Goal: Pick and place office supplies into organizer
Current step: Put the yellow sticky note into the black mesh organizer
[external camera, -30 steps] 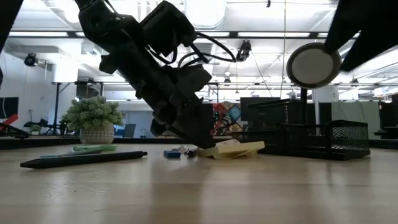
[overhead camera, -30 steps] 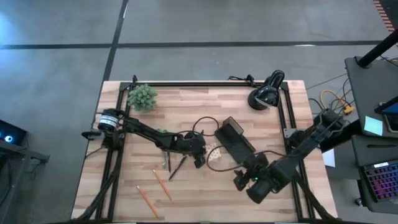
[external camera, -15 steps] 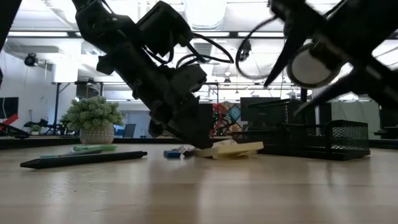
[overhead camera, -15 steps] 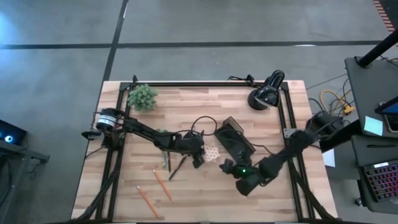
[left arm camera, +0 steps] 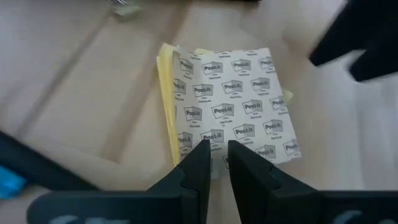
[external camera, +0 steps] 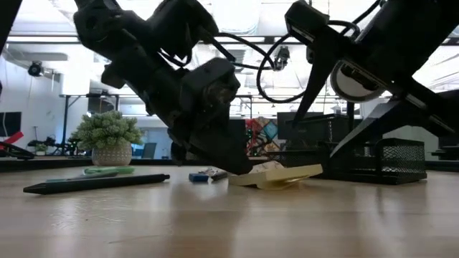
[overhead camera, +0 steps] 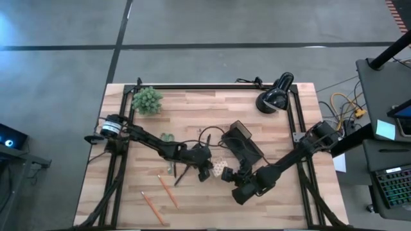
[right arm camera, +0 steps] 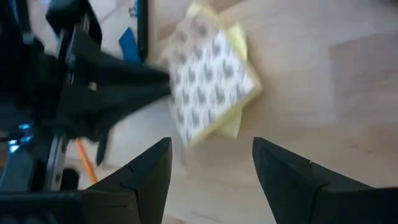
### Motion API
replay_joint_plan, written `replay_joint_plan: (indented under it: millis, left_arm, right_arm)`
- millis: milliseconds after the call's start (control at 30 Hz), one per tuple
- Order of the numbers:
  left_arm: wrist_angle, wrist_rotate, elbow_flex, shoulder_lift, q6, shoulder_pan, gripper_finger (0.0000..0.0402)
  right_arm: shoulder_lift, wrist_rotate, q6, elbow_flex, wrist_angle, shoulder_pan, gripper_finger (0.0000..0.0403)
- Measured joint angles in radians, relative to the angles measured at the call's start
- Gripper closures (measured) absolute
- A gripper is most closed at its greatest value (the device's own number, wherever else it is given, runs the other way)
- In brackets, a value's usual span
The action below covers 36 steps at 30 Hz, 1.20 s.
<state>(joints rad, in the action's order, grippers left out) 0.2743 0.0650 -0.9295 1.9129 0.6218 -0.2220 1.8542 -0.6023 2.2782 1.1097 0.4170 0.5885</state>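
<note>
The yellow sticky-note pad [left arm camera: 230, 106] lies on the table with its printed backing sheet up, also in the high view [overhead camera: 220, 169]. My left gripper [left arm camera: 214, 163] is shut on it. My right gripper [right arm camera: 211, 149] hovers open just to the pad's right [overhead camera: 231, 176], touching nothing. The black organizer [overhead camera: 243, 142] stands just beyond the pad. Dark pens [overhead camera: 180, 172], two orange pencils [overhead camera: 168, 190] and a small blue piece [external camera: 199, 176] lie flat on the table. The green-handled scissors [overhead camera: 167, 137] lie partly under the left arm. My left gripper pinches the pad's edge [left arm camera: 214, 149] between its two fingers [left arm camera: 199, 165], coming slanting down from the table's left. The pad [external camera: 276, 175] is tilted: its gripper end rests on the table and its free end [external camera: 315, 170] is raised a little.
A black desk lamp [overhead camera: 275, 93] stands at the far right corner and a green plant [overhead camera: 148, 99] at the far left. Cables [overhead camera: 209, 131] run by the organizer. Bare wood lies along the near edge, to the right of the pencils.
My right arm has swung from the near right toward the table's left, and its open gripper now hangs beside the pad. My left gripper has moved slightly toward the near edge, dragging the pad with it. The pad's free end has tipped up.
</note>
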Motion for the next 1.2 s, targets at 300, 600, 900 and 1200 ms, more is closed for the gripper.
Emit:
replay_joint_plan:
  millis: [300,600,900,1200]
  left_arm:
    - [0.046,0.014,0.001,0.002,0.064,-0.04,0.0357]
    - [0.129,0.02,0.0,0.031,0.081,-0.068,0.0357]
    - [0.172,-0.029,-0.05,0.096,0.079,-0.075,0.0357]
    - [0.163,-0.04,-0.056,0.092,0.079,-0.078,0.0357]
  right_arm:
    - [0.016,0.102,0.008,-0.024,-0.001,0.008,0.0188]
    - [0.031,0.105,-0.008,-0.034,-0.004,0.0,0.0188]
    - [0.069,0.1,-0.015,-0.016,-0.001,-0.008,0.0188]
    - [0.069,0.096,-0.051,-0.018,0.024,-0.032,0.0194]
